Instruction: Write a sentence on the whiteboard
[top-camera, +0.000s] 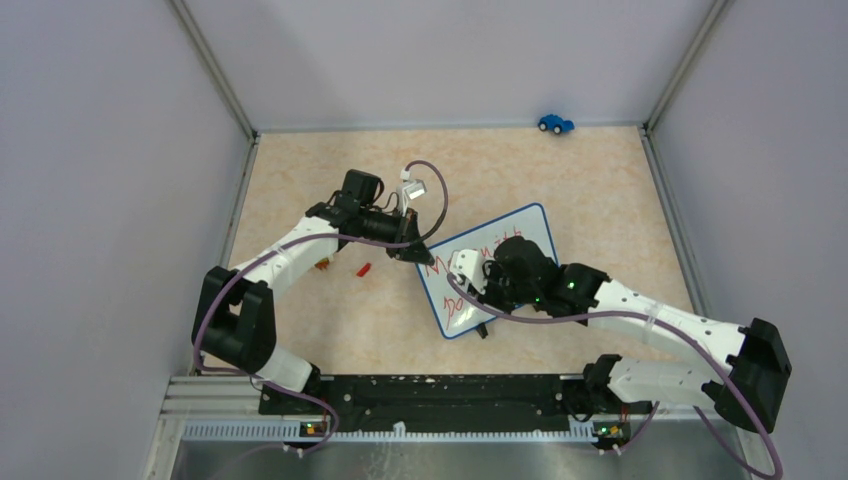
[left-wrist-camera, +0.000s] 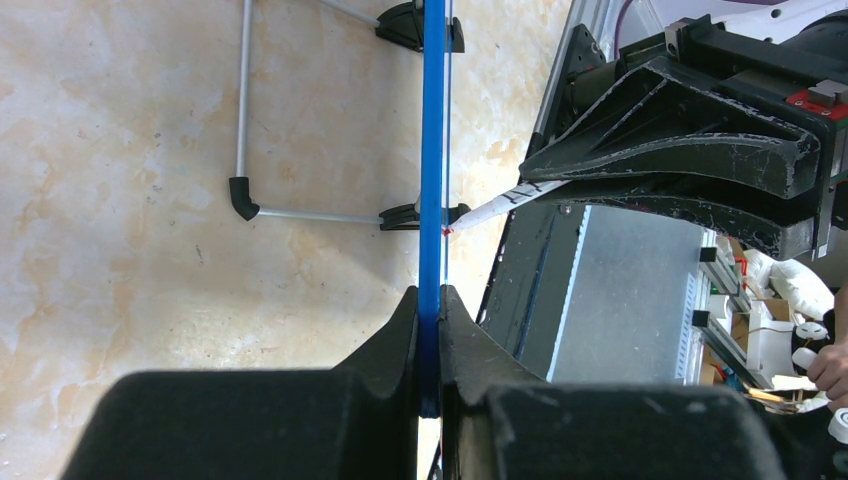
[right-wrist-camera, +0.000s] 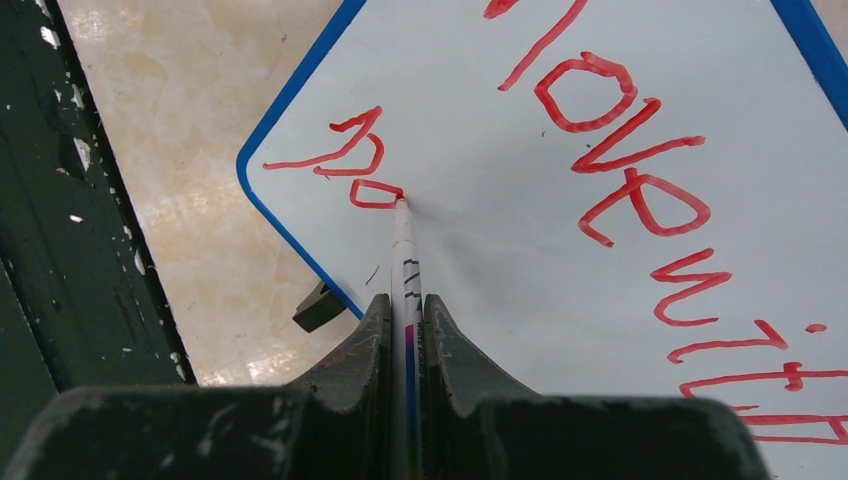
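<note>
The whiteboard (top-camera: 522, 232) with its blue rim lies slanted at mid-table. My left gripper (top-camera: 418, 250) is shut on its blue rim (left-wrist-camera: 432, 180), seen edge-on between the jaws in the left wrist view (left-wrist-camera: 431, 300). My right gripper (right-wrist-camera: 405, 305) is shut on a white marker (right-wrist-camera: 406, 265). The marker's red tip touches the board (right-wrist-camera: 500, 270) at the end of the scrawled second line (right-wrist-camera: 372, 185). The sentence's first line, "Move with" (right-wrist-camera: 648, 153), runs in red above it. The right gripper (top-camera: 468, 280) sits over the board's near-left part. The marker also shows in the left wrist view (left-wrist-camera: 500, 205).
A red marker cap (top-camera: 364, 268) lies on the table left of the board. A blue toy car (top-camera: 556, 123) stands at the back wall. The board's wire stand (left-wrist-camera: 243, 120) and black clip feet (right-wrist-camera: 320, 306) rest on the tabletop. Grey walls enclose three sides.
</note>
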